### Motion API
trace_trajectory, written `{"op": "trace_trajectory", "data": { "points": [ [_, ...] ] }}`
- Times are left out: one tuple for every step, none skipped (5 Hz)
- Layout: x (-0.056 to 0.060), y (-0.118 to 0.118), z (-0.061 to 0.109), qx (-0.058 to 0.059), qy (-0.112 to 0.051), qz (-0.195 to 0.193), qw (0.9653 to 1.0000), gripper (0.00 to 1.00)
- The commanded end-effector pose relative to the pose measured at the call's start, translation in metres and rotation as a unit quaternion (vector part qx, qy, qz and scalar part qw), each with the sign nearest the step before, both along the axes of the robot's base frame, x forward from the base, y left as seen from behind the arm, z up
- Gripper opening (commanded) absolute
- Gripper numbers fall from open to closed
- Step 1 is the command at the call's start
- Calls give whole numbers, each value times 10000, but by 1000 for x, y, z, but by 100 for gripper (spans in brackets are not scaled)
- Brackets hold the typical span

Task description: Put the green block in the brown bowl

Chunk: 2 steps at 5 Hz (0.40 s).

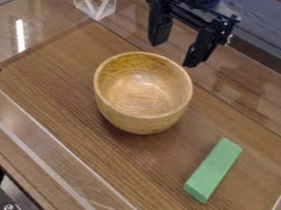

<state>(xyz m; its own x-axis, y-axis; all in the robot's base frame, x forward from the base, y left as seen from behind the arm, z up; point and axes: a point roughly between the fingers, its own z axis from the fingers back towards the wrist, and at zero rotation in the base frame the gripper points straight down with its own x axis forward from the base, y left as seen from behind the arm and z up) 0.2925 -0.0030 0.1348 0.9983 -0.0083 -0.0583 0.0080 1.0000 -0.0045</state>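
Observation:
The green block (pixel 214 170), a flat bright green bar, lies on the wooden table toward the front right. Left of it and a little farther back stands the brown bowl (pixel 141 93), round, thick-walled and with nothing inside. My gripper (pixel 177 44) hangs above the table behind the bowl, pointing down, its two black fingers spread apart with nothing between them. It is well away from the block and clear of the bowl's rim.
Clear acrylic walls (pixel 35 29) enclose the wooden table (pixel 61 114) on all sides. A small clear bracket (pixel 93 3) stands at the back left corner. Bare tabletop lies between the bowl and the block.

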Motion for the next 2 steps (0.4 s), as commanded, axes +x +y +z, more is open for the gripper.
{"op": "trace_trajectory", "data": {
  "points": [
    [-1, -12, -13, -49, 122, 304, 9995, 100],
    [-12, -36, -14, -137, 158, 314, 9993, 100]
  ]
}}
